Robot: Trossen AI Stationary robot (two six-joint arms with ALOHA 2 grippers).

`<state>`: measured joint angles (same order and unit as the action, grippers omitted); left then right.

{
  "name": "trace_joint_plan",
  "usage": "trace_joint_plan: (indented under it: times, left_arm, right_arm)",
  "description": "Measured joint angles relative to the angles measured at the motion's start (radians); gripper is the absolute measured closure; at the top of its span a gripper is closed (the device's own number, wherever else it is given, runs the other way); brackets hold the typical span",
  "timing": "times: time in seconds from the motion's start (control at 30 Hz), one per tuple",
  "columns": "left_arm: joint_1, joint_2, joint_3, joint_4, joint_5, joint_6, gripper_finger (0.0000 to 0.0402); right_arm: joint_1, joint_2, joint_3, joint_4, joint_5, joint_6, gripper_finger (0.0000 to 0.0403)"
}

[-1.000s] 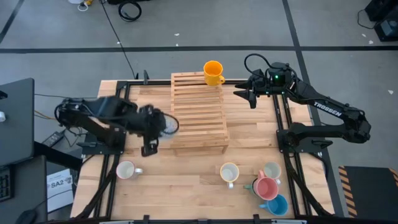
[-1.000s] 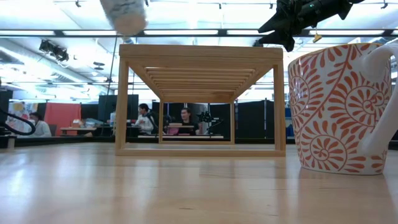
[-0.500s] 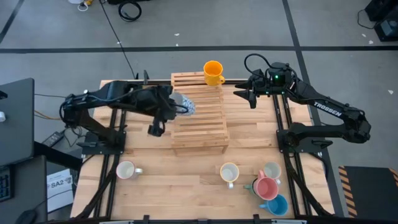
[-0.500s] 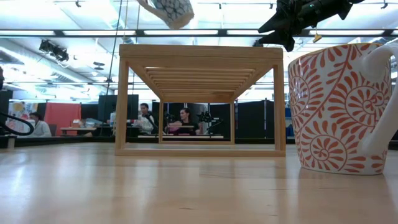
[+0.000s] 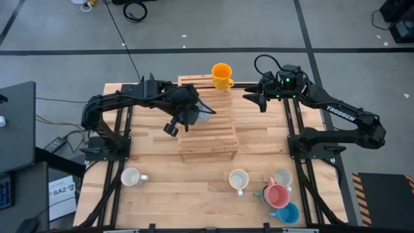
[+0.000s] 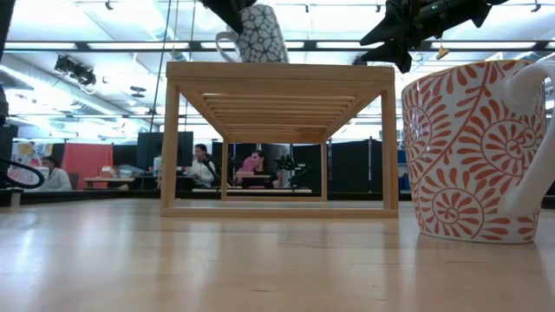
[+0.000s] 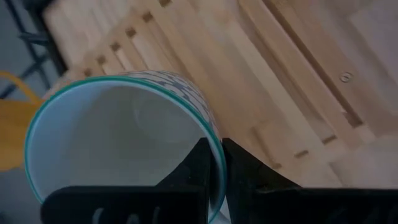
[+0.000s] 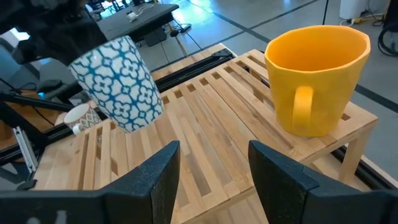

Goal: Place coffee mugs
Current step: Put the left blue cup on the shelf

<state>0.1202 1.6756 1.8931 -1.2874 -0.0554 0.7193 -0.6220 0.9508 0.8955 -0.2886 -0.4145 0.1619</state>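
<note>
A white mug with a blue flower pattern (image 5: 202,112) hangs over the left part of the wooden slatted rack (image 5: 217,133), with my left gripper (image 5: 193,111) shut on it. The low view shows the patterned mug (image 6: 258,33) close above the rack top, handle to the left. An orange mug (image 5: 222,75) stands upright on the rack's far right corner. My right gripper (image 5: 249,98) hovers open beside the rack's far right side, holding nothing. My left gripper holds the patterned mug by its rim wall (image 7: 208,134), one finger inside the mug and one outside. The fingers come slanting down from the table's left. The mug hangs a little tilted, mouth up, seemingly clear of the slats (image 8: 205,124).
Near the front edge stand a white mug (image 5: 131,177), a cream mug (image 5: 239,179), and a cluster of a white mug (image 5: 283,177), a pink one (image 5: 277,195) and a blue one (image 5: 288,213). An orange-patterned mug (image 6: 473,147) is close to the low camera.
My left gripper has carried the patterned mug from off the rack's left side toward the right and far edge, over the rack, sinking a little. Its wrist has rolled, and the mug has turned from tipped over to nearly upright. The right arm has kept still.
</note>
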Motion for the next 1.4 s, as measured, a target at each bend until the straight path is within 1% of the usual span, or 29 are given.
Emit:
trace_joint_plan:
  times: [0.23,0.6,0.8,1.1,1.4]
  left_arm:
    - [0.02,0.0,0.0,-0.069,0.006,-0.005,0.0373]
    - [0.011,0.017,0.0,-0.109,0.008,-0.065,0.0366]
    - [0.01,0.023,0.0,-0.119,0.011,-0.106,0.0366]
    - [0.01,0.023,0.0,-0.115,0.009,-0.106,0.0366]
    - [0.01,0.022,0.0,-0.109,0.008,-0.106,0.0346]
  right_arm:
    - [0.0,0.0,0.0,0.0,0.0,0.0,0.0206]
    - [0.0,0.0,0.0,-0.003,0.0,-0.004,0.0206]
    - [0.0,0.0,0.0,-0.006,0.0,-0.004,0.0206]
    - [0.0,0.0,0.0,-0.006,0.0,-0.004,0.0206]
    - [0.0,0.0,0.0,-0.006,0.0,-0.004,0.0206]
